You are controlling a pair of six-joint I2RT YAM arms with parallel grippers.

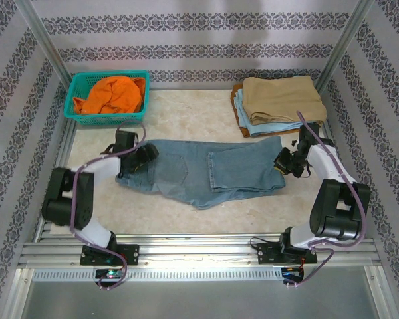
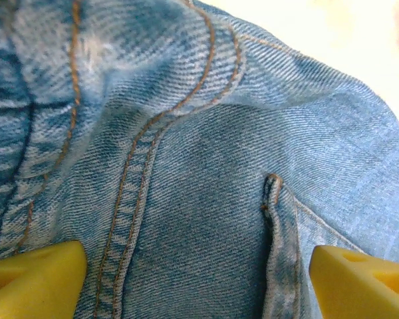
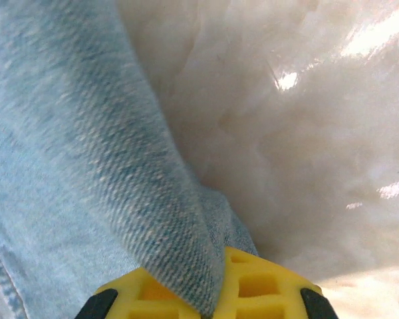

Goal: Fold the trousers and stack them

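Observation:
The light-blue denim trousers (image 1: pixel 206 171) lie folded across the middle of the table, waist end to the left. My left gripper (image 1: pixel 141 158) sits over the waist end, open. Its yellow fingertips (image 2: pixel 33 279) stand wide apart on either side of a seam and a pocket edge on the trousers (image 2: pixel 206 219). My right gripper (image 1: pixel 284 163) is at the right end of the trousers and is shut on a fold of the trousers' denim (image 3: pixel 153 219), which runs down between its yellow pads (image 3: pixel 253 286). The table shows pale beside that fold.
A teal basket (image 1: pixel 78 109) with a bright orange garment (image 1: pixel 113 94) stands at the back left. At the back right lies a stack of folded clothes (image 1: pixel 279 103) with tan khaki trousers on top, close behind my right arm. Patterned walls enclose the table (image 1: pixel 186 113).

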